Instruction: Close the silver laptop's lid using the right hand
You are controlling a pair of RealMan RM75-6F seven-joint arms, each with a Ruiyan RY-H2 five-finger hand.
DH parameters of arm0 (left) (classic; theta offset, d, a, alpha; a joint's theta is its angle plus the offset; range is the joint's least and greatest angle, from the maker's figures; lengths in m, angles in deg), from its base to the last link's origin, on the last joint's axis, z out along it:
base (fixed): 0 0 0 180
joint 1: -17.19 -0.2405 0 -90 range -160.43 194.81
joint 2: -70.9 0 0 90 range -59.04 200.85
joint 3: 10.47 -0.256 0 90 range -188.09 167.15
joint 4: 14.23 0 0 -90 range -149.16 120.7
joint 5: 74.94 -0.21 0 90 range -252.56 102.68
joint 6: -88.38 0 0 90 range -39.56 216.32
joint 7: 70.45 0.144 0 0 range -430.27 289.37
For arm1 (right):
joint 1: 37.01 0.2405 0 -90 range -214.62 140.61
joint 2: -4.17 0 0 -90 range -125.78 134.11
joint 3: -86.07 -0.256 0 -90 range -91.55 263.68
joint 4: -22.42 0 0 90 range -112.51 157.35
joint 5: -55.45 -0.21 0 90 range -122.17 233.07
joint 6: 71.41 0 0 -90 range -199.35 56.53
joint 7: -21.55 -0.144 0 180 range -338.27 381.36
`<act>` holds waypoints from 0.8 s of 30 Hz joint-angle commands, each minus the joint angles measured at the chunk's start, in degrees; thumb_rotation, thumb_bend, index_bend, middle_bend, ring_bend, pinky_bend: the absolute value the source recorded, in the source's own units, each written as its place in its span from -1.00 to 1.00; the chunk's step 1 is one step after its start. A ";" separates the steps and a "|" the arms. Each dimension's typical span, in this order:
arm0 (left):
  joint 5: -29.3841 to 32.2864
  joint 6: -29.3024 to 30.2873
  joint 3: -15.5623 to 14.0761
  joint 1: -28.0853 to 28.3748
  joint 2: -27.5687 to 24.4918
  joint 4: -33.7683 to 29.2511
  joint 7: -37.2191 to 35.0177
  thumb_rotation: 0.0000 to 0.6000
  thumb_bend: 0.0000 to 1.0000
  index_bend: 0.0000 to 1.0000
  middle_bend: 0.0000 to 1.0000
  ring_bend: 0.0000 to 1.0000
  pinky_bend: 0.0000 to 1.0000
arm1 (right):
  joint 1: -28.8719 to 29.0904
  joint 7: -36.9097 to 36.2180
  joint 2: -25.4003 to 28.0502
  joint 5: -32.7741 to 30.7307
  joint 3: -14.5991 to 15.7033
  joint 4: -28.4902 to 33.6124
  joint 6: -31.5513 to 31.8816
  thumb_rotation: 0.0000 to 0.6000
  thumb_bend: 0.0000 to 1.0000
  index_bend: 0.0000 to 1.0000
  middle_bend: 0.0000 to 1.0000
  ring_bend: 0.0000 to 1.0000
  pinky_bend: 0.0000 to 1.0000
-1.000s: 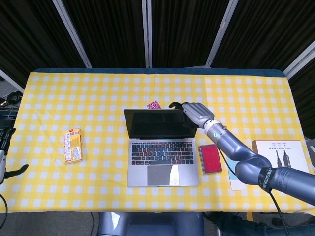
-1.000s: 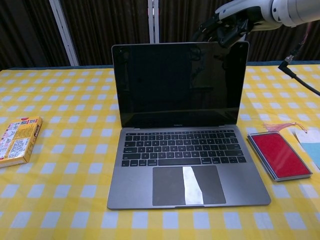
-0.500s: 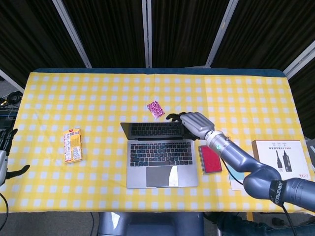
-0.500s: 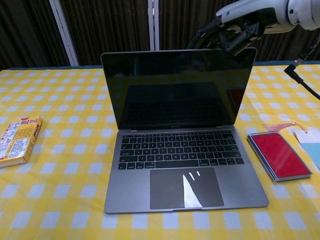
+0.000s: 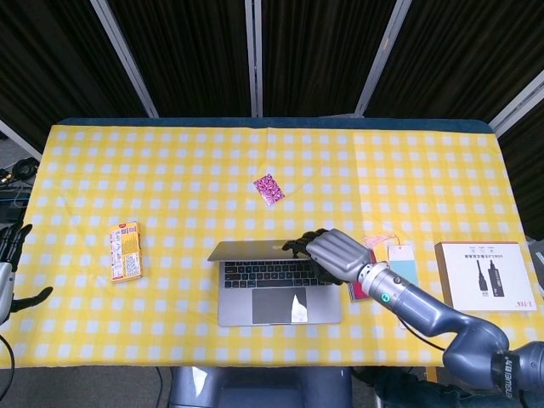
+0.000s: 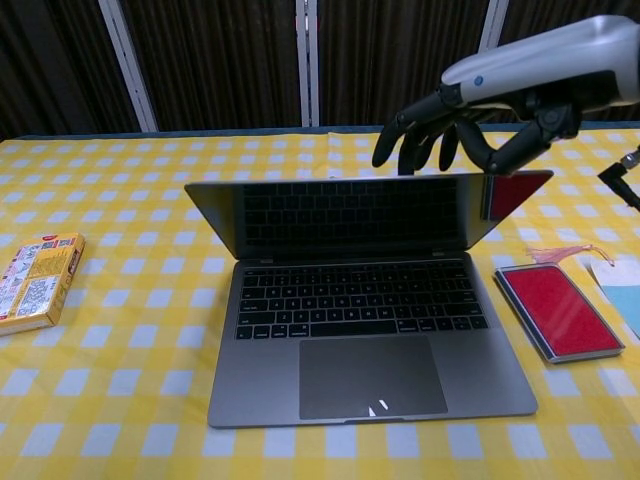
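Observation:
The silver laptop (image 5: 276, 293) sits at the table's near middle, its lid (image 6: 360, 212) tilted forward about halfway down over the keyboard (image 6: 360, 298). My right hand (image 5: 334, 253) rests on the back of the lid near its top right edge, fingers spread and bent over it; the chest view shows this hand (image 6: 495, 100) above the lid's right corner, holding nothing. At the far left edge of the head view, off the table, my left hand (image 5: 10, 274) hangs with fingers apart and empty.
A red notebook (image 6: 558, 310) lies just right of the laptop. A light-blue card (image 5: 401, 265) and a white box (image 5: 486, 276) lie further right. An orange snack box (image 5: 126, 251) is at the left, a pink packet (image 5: 269, 188) behind the laptop.
My right hand has moved toward me and down, pushing the lid from upright to about half closed. The laptop base and my left hand have stayed put.

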State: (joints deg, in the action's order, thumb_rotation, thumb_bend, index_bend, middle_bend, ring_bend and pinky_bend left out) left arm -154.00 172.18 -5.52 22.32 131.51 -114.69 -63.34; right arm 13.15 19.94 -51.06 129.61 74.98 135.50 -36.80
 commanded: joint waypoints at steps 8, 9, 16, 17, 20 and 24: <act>-0.57 0.36 -0.29 -0.12 0.01 -0.17 0.14 1.00 -1.00 -1.00 -1.00 -1.00 -1.00 | -3.71 7.13 -4.07 14.23 8.00 -2.47 3.81 1.00 1.00 -0.55 -0.42 -0.56 -0.47; -0.58 0.38 -0.30 -0.13 0.01 -0.17 0.14 1.00 -1.00 -1.00 -1.00 -1.00 -1.00 | -3.88 7.54 -4.52 14.92 8.45 -2.99 4.06 1.00 1.00 -0.55 -0.42 -0.56 -0.47; -0.50 0.10 -0.39 0.01 0.11 -0.11 0.33 1.00 -1.00 -1.00 -1.00 -1.00 -1.00 | -5.08 9.53 -8.24 18.20 11.47 -7.64 5.27 1.00 1.00 -0.55 -0.42 -0.56 -0.47; -0.49 0.08 -0.39 0.04 0.12 -0.11 0.36 1.00 -1.00 -1.00 -1.00 -1.00 -1.00 | -5.18 9.54 -8.70 18.38 11.71 -8.20 5.39 1.00 1.00 -0.55 -0.42 -0.56 -0.47; -0.40 0.05 -0.39 0.05 0.16 -0.11 0.40 1.00 -1.00 -1.00 -1.00 -1.00 -1.00 | -5.61 9.12 -10.50 19.02 12.43 -10.16 6.06 1.00 1.00 -0.55 -0.42 -0.56 -0.47; -0.35 -0.11 -0.48 0.12 0.30 -0.08 0.69 1.00 -1.00 -1.00 -1.00 -1.00 -1.00 | -6.11 8.08 -12.76 20.04 13.29 -12.83 7.21 1.00 1.00 -0.56 -0.42 -0.56 -0.47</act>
State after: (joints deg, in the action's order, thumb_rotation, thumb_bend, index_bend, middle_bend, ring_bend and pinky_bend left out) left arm -154.35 172.08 -5.99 22.43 131.80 -114.78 -62.65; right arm 7.32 28.49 -63.05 149.15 87.82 123.50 -30.11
